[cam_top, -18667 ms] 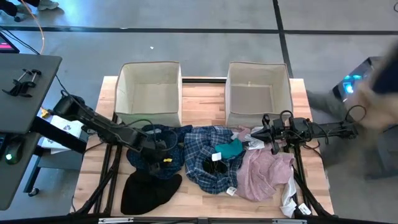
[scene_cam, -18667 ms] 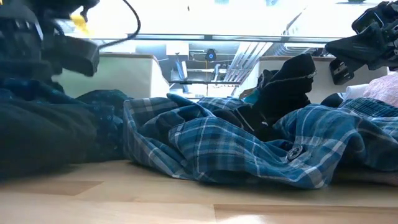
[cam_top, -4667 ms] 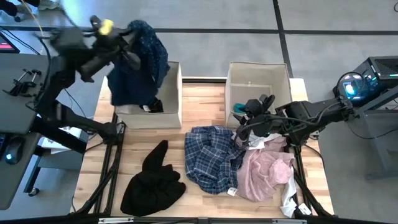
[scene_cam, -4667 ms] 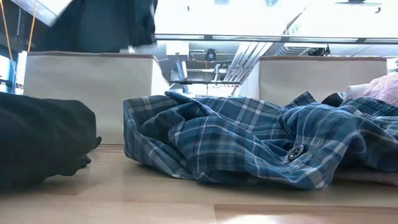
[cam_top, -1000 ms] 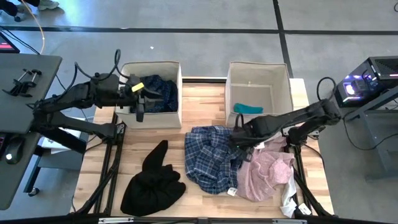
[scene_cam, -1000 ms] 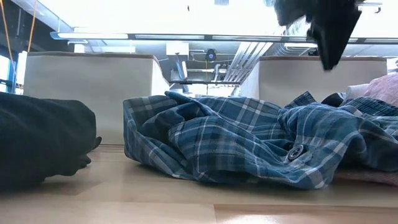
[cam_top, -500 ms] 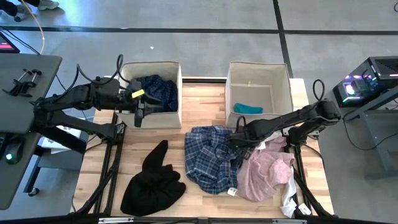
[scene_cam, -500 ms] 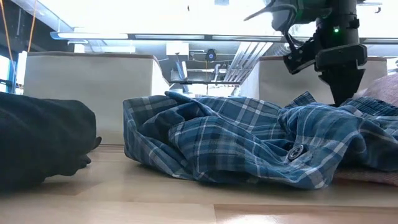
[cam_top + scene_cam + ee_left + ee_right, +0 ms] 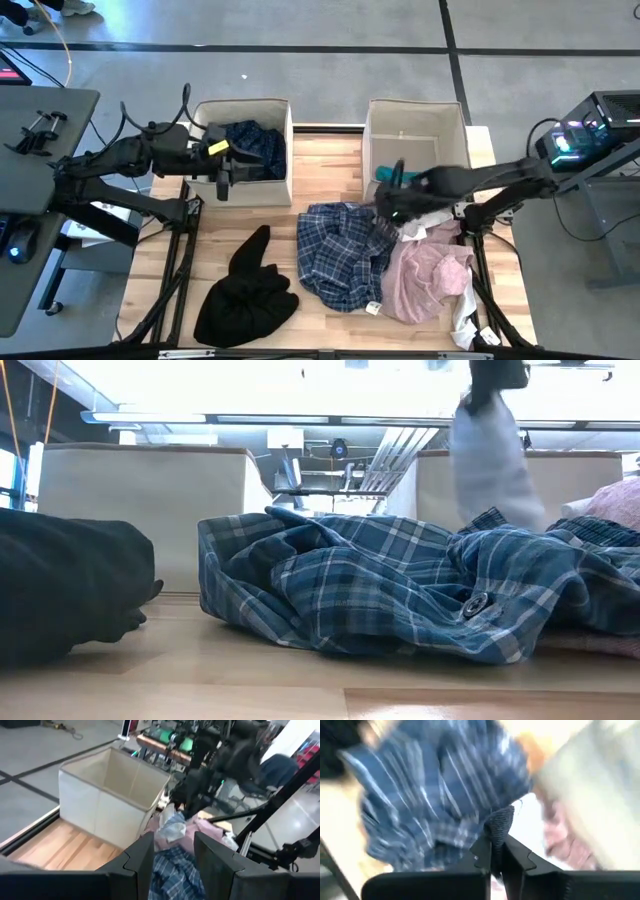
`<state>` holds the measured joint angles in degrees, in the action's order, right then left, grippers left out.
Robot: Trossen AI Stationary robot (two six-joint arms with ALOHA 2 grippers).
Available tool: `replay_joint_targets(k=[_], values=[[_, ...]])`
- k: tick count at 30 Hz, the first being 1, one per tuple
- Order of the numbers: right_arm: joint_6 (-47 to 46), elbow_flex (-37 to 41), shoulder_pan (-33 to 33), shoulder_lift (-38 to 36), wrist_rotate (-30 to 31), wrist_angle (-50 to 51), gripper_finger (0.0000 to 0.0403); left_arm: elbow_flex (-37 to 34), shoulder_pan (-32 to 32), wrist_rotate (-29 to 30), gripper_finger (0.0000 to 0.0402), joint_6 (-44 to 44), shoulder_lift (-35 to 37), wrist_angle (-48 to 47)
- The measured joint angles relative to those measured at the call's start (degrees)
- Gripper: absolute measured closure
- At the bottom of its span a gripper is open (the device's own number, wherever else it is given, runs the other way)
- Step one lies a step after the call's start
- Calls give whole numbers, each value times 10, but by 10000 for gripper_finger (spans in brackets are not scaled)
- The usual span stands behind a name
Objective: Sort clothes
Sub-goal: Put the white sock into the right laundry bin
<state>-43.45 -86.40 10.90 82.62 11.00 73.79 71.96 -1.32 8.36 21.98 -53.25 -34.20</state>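
My right gripper (image 9: 393, 203) is shut on a pale whitish piece of clothing (image 9: 490, 465), raised above the pile in front of the right beige bin (image 9: 455, 150). The blue-white plaid shirt (image 9: 340, 255) and the pale pink shirt (image 9: 425, 275) lie bunched on the table under it. A black garment (image 9: 245, 290) lies on the table at the near left. The dark navy patterned garment (image 9: 250, 145) sits in the left bin (image 9: 205, 130). The small teal piece (image 9: 383, 176) lies in the right bin. My left gripper (image 9: 222, 175) hangs open at the left bin's near wall, holding nothing. My right gripper pinches the pale cloth by a ribbed upper edge (image 9: 499, 822) between its two fingers. The fingers come from above, pointing down. The cloth hangs slack below them, and its lower end (image 9: 505, 510) reaches down to the plaid shirt; whether it is clear of it I cannot tell.
More white cloth (image 9: 465, 325) lies at the table's near right corner. The two bins stand side by side along the far edge with a gap of bare wood (image 9: 330, 165) between them. Bare wood also shows along the near edge (image 9: 300, 680).
My right gripper was down in the pile between the plaid and the pink shirt; it has taken hold of the pale cloth and gone up and toward the right bin. The cloth now hangs below it, drawn up out of the pile.
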Motion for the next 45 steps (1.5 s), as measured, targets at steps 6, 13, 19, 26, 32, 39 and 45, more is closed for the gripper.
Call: replay_joint_targets(k=[6,13,19,26,32,39,45], values=[[67,-151,-14,-4,184,38,398,0,0,2,275,0,0,37],[157,-204,-114,-4,280,40,398,0,0,13,275,-1,0,45],[180,-145,-222,-3,265,39,382,0,0,13,275,-1,0,45],[164,-23,-302,-3,190,13,308,0,0,14,275,-1,-5,43],[106,24,-307,-4,153,-10,267,0,0,14,275,0,-20,42],[116,-27,-173,-31,45,-17,265,0,0,12,275,0,-44,42],[80,-37,-31,-48,-29,-16,265,0,0,10,275,0,-59,46]])
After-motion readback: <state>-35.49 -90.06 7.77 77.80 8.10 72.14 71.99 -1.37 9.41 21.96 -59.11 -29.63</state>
